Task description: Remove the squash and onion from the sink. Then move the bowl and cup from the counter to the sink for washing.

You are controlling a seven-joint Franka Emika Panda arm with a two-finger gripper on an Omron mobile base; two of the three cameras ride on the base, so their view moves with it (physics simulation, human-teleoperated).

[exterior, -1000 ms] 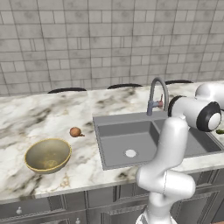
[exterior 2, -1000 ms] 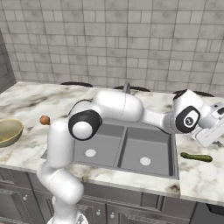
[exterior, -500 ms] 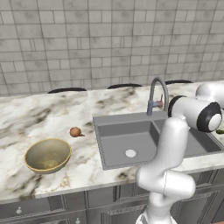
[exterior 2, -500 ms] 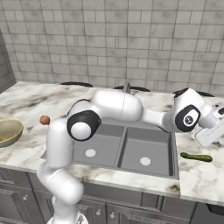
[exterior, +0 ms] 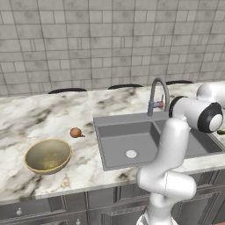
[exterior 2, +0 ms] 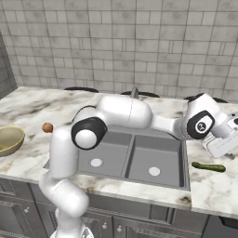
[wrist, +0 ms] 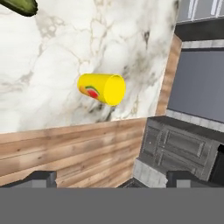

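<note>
Fingers spread wide, holding nothing, low in the hand view. Beyond them, well apart, cup upright on the marble worktop, long axis crosswise in the tilted view, mouth rightward. Farther off, squash at the view's upper left corner.

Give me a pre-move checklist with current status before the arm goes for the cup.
1. Squash out of sink, on counter to its right: ok.
2. Onion out of sink, on counter beside bowl: ok.
3. Both basins free of produce: ok.
4. End effector open, holding nothing: ok.
5. Cup in the hand view, ahead of the fingertips: ok.
6. Cup upright for a simple grasp: ok.
</note>
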